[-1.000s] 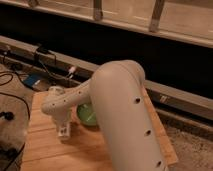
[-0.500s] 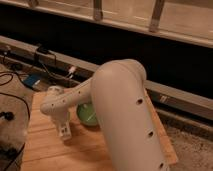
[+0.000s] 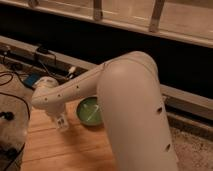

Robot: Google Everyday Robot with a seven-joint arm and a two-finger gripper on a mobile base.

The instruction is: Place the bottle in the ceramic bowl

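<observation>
Warm, dim light over a pale wooden tabletop (image 3: 60, 150). Black wall panel (image 3: 100, 45) behind, lighter rail (image 3: 190, 97) along its base. Dark cables (image 3: 15, 100) at left. Speckled floor (image 3: 192, 150) at right.

No legible txt or labels.

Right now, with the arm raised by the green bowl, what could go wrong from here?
1. The gripper is raised above the wooden table, left of the bowl, jaws shut. The bottle isn't clearly visible, so the grasp may have missed or be shallow.
2. The bowl is close beside the gripper; swinging across too low could knock its rim.
3. The big arm hides the bowl's right edge, so a drop there is hard to check.
</observation>
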